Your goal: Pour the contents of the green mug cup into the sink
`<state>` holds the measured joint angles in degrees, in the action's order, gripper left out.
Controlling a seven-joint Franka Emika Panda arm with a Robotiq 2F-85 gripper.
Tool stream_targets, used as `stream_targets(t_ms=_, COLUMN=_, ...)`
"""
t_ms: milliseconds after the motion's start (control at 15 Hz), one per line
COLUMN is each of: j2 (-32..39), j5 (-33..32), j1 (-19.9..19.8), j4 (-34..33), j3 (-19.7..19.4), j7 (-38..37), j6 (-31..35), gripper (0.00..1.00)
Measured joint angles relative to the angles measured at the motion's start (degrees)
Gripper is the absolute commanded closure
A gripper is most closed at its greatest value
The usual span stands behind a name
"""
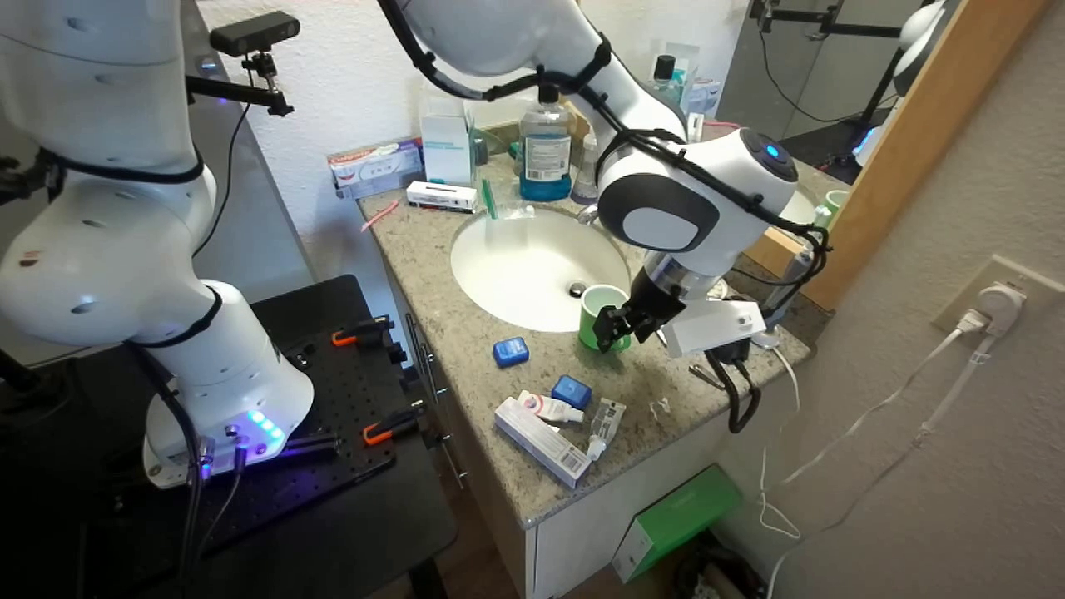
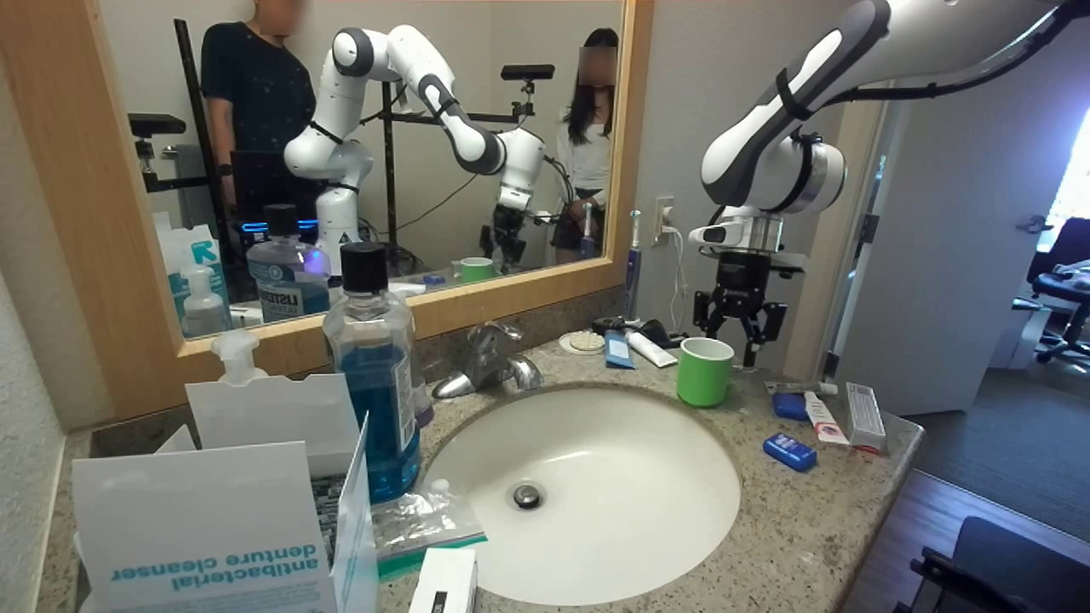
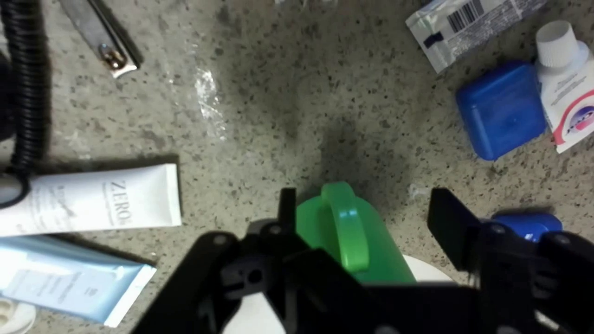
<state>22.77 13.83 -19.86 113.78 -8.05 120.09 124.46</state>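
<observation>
The green mug cup stands upright on the speckled counter at the rim of the white sink. Its pale inside shows in an exterior view, but its contents cannot be made out. In the wrist view the mug's handle points toward my gripper, which is open. The handle lies between the jaws in that picture. One finger overlaps the mug's edge; whether it touches cannot be told. The opposite finger is well apart from the mug. My gripper is just behind the mug in an exterior view.
A chrome faucet and a tall blue mouthwash bottle stand behind and beside the basin. Blue floss boxes, toothpaste tubes and a carton lie near the counter's end. A white tube and a nail clipper lie close by.
</observation>
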Motion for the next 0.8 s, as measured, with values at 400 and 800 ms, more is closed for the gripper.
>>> stream_targets(t_ms=400, j2=2.33, j5=-0.01, j1=0.00, j4=-1.61, j3=0.90, j7=0.01, j6=-0.02, gripper=0.49)
stream_targets(t_ms=800, j2=4.25, j5=-0.07, j1=-0.15, j4=-3.35, j3=1.18, j7=0.01, j6=-0.02, gripper=0.94)
